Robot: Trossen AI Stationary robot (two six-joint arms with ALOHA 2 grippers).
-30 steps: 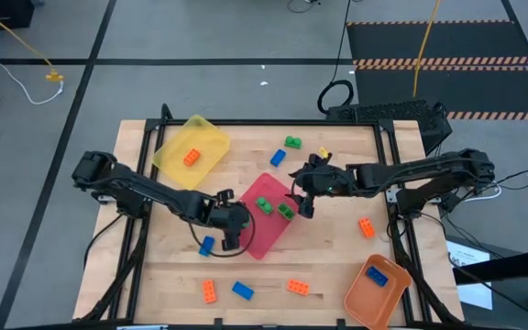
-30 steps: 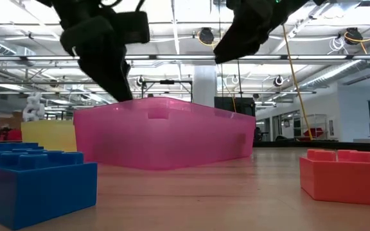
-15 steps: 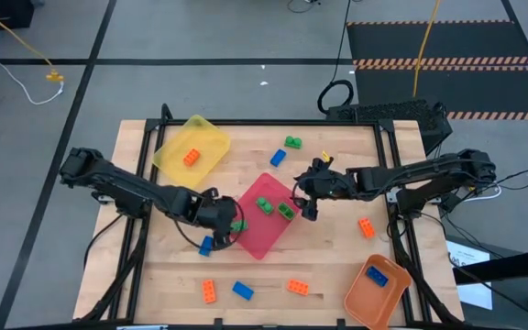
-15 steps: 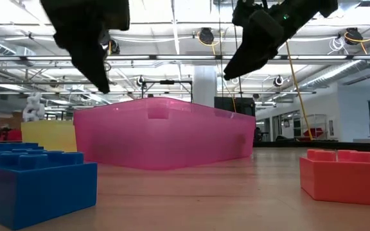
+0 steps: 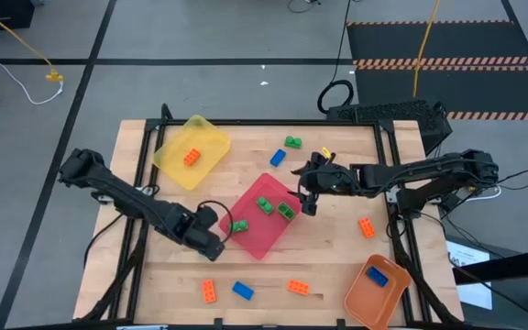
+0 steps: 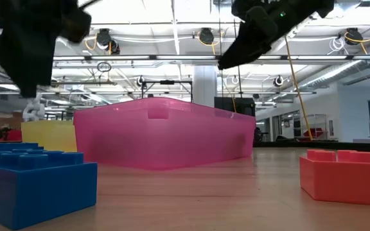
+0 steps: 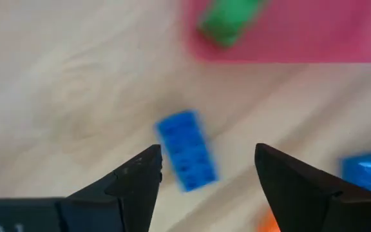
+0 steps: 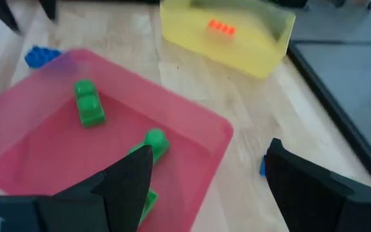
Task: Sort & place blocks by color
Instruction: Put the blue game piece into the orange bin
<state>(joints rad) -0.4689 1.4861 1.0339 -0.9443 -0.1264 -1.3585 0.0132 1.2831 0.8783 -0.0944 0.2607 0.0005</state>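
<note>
The pink tray (image 5: 262, 220) is sitting near the middle of the wooden table (image 5: 337, 266), and I am placing blocks into it. Three green blocks are lying inside it: one (image 5: 240, 225) at the edge nearest the left arm, and two more (image 5: 264, 205) (image 5: 285, 212) toward the right arm's side.

The left gripper (image 5: 211, 246) is hanging over the table just beside the tray's left edge. From its wrist camera its two fingers (image 7: 137, 183) are standing spread apart with nothing between them, and a blue block (image 7: 187, 151) is lying on the bare wood below the gap.

The right gripper (image 5: 306, 203) is hovering at the tray's right edge. Its fingers (image 8: 129, 183) are also standing wide apart and holding nothing, with the tray and its green blocks showing below.

Beyond the pink tray, toward the far left corner, a yellow tray (image 5: 191, 150) is holding one orange block (image 5: 191, 158). Toward the near right corner, an orange tray (image 5: 375, 291) is holding a blue block (image 5: 378, 276).

Loose on the table around the pink tray are:
- a blue block (image 5: 278, 158) and a green block (image 5: 292, 142) on the far side
- an orange block (image 5: 366, 226) to the right
- an orange block (image 5: 209, 291), a blue block (image 5: 242, 291) and another orange block (image 5: 298, 287) along the near side
</note>
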